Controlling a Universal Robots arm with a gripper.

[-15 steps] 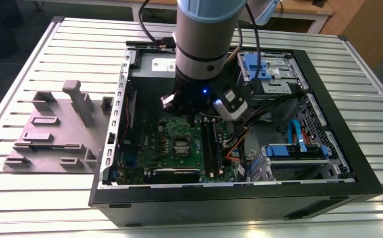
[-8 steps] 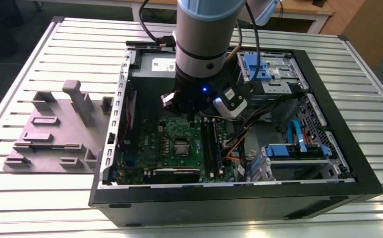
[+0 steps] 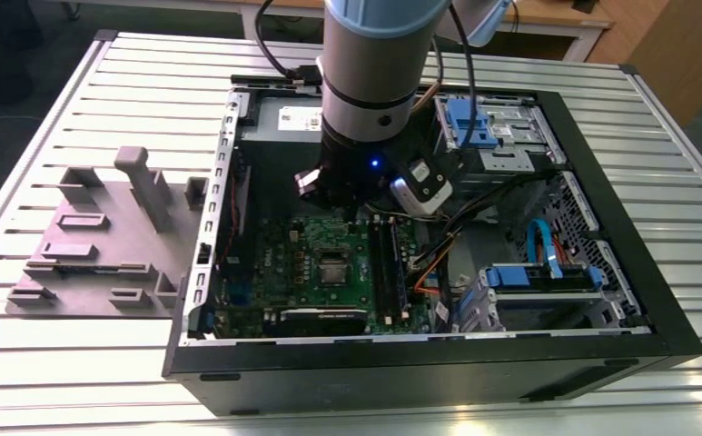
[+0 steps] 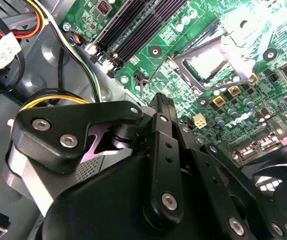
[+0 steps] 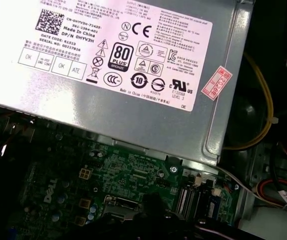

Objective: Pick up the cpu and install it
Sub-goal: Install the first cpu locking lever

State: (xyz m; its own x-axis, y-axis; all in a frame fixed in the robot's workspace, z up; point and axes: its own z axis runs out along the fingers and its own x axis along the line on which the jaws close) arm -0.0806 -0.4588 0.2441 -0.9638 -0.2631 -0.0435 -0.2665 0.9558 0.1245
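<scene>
The cpu (image 4: 205,63) appears as a pale, silvery square lying flat inside the metal-framed socket (image 4: 183,61) on the green motherboard (image 4: 183,22). In the exterior view it is a small grey square (image 3: 332,269) in the middle of the board. My gripper (image 4: 158,102) is a set of black linkages hanging over the board's edge, a short way from the socket and not touching it. The arm (image 3: 369,109) reaches down into the open computer case, with its wrist above the far part of the motherboard (image 3: 314,236). Nothing is seen in the gripper's grasp.
The silver power supply (image 5: 108,65) sits close by the wrist. Memory slots (image 4: 128,25) and yellow, orange and black cables (image 4: 43,100) lie near the gripper. Blue drive brackets (image 3: 545,272) fill the case's right side. A grey fixture with upright blocks (image 3: 103,236) stands outside the case (image 3: 436,359).
</scene>
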